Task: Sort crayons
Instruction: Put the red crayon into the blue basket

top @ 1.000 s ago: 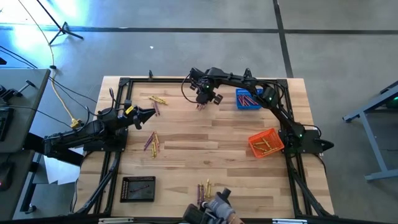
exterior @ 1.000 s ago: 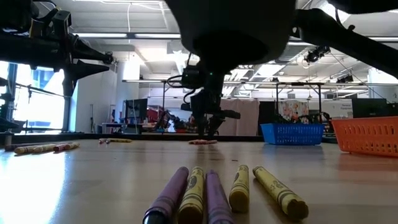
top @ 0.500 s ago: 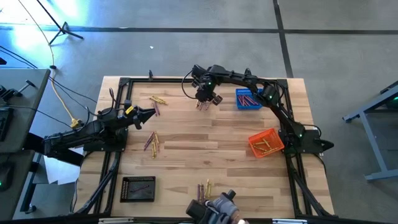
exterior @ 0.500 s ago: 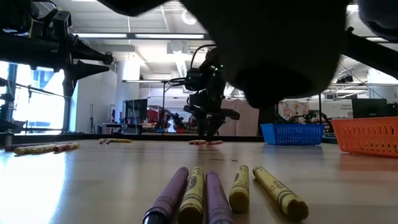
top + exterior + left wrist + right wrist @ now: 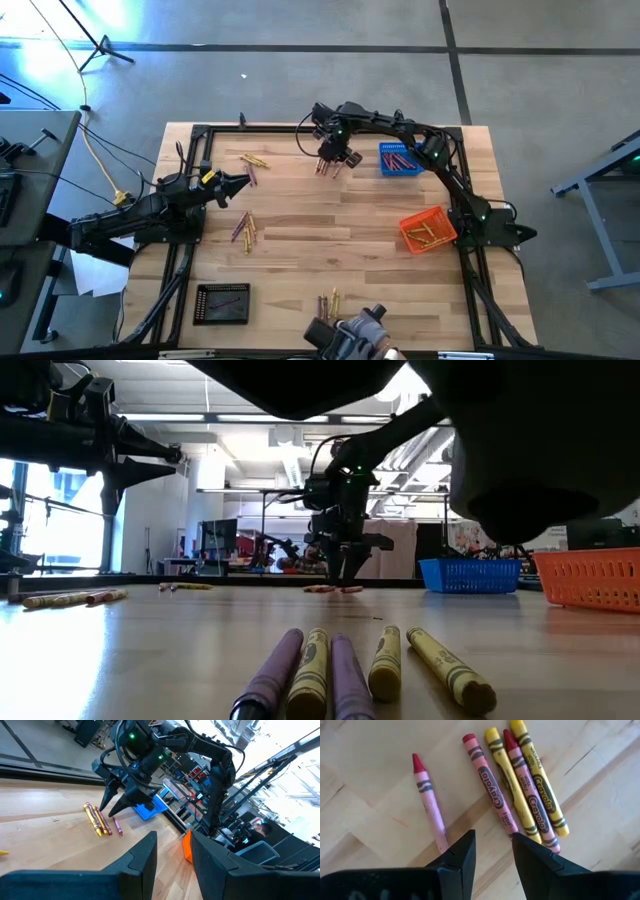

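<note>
Five crayons [image 5: 510, 785] lie under my right gripper [image 5: 333, 163] at the table's twelve o'clock, jaws spread and empty, more loose at nine and six, some already in the baskets [image 5: 422, 232], so sorting looks partly done, left gripper [image 5: 240, 182] spread, idle.

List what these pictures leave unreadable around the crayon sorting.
- Low view: a dark blurred shape close to the camera hides much of the upper right.
- Right wrist view: the right gripper, open, cuts off the near ends of the crayons below it.
- High view: the basket contents are too small to count.
- Left wrist view: the left gripper hides the table before it.
</note>
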You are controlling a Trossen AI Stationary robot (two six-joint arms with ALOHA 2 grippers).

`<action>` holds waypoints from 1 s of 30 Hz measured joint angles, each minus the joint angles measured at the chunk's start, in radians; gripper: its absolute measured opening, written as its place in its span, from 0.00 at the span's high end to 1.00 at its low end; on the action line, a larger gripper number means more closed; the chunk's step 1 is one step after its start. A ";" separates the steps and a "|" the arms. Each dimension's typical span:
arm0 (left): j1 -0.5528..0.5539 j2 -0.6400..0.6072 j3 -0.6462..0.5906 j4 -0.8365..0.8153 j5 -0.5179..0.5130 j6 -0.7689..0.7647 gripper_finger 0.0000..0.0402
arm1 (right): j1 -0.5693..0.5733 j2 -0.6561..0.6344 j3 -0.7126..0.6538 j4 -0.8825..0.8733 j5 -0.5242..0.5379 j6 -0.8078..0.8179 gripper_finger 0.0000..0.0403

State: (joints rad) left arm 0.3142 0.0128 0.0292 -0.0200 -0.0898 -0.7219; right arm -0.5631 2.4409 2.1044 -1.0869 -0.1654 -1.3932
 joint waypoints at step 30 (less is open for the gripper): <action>0.000 0.000 0.000 0.000 0.000 0.000 0.74 | 0.037 -0.008 0.058 -0.203 0.051 0.131 0.71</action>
State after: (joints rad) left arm 0.3141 0.0128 0.0292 -0.0200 -0.0896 -0.7219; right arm -0.5262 2.4333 2.1620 -1.2894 -0.1139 -1.2617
